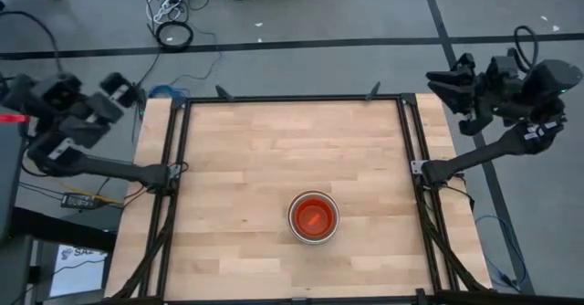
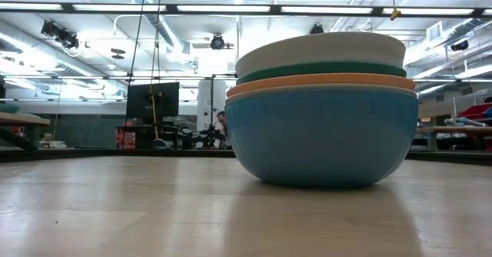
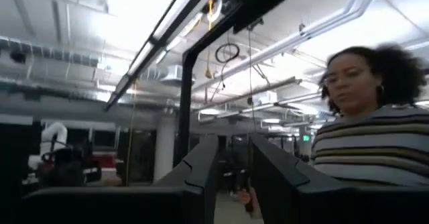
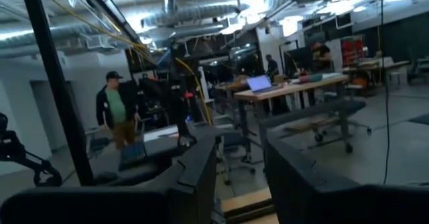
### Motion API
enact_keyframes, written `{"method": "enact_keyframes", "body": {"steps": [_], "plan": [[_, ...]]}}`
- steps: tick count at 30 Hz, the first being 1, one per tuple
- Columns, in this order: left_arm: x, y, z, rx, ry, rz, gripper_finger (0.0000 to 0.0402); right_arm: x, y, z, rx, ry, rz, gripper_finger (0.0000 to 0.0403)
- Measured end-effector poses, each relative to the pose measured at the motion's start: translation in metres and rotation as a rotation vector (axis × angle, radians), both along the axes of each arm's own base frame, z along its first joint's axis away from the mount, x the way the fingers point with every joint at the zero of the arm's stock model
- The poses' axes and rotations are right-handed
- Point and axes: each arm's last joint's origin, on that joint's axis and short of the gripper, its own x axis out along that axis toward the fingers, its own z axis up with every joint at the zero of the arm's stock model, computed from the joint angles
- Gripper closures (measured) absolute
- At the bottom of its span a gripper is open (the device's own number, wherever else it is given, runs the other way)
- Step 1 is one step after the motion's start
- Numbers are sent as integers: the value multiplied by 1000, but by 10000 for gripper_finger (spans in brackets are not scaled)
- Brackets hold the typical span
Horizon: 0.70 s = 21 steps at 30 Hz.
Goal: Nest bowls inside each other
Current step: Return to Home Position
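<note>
The bowls stand nested in one stack (image 1: 314,217) on the wooden table, just in front of its middle and a little right of centre. The low view shows the blue bowl (image 2: 323,141) outermost, resting by its base on the table, with orange (image 2: 319,81), teal (image 2: 319,70) and white (image 2: 319,51) rims above it. From above, a red-orange bowl shows innermost. My left gripper (image 1: 126,89) (image 3: 234,184) is off the table's far left corner, open and empty. My right gripper (image 1: 440,86) (image 4: 240,177) is off the far right corner, open and empty.
Black frame rails (image 1: 173,177) run along the table's left, right and far edges. Cables (image 1: 173,33) lie on the floor beyond the far edge. A person in a striped top (image 3: 369,143) shows close in the left wrist view, and another person (image 4: 115,113) stands farther off in the right wrist view.
</note>
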Motion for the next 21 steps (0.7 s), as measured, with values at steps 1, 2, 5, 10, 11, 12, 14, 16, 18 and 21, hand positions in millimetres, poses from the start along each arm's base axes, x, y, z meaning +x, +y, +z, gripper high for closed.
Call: {"method": "enact_keyframes", "body": {"steps": [1,2,5,10,11,12,14,16,18,21], "plan": [[-6,0,-4,-2,-7,3,312,-3,-1,-1,-1,0,0,289],[-8,0,-9,-5,-2,11,312,-6,-1,-2,-2,8,0,289],[-11,1,-32,-27,47,38,312,-13,-3,-6,-7,37,-23,289],[-13,2,-75,-54,57,66,312,-25,-6,-12,-9,80,-60,289],[-12,2,-83,-55,37,65,312,-27,-7,-13,-10,83,-60,289],[-12,2,-90,-55,5,64,312,-29,-7,-14,-10,85,-60,289],[-13,2,-105,-57,-50,62,312,-35,-8,-16,-3,89,-58,289],[-15,2,-119,-70,-89,52,312,-43,-10,-19,17,97,-55,289],[-16,3,-133,-101,-108,48,312,-49,-11,-22,33,100,-55,289],[-12,4,-151,-149,-116,53,312,-54,-12,-28,33,100,-46,289]]}}
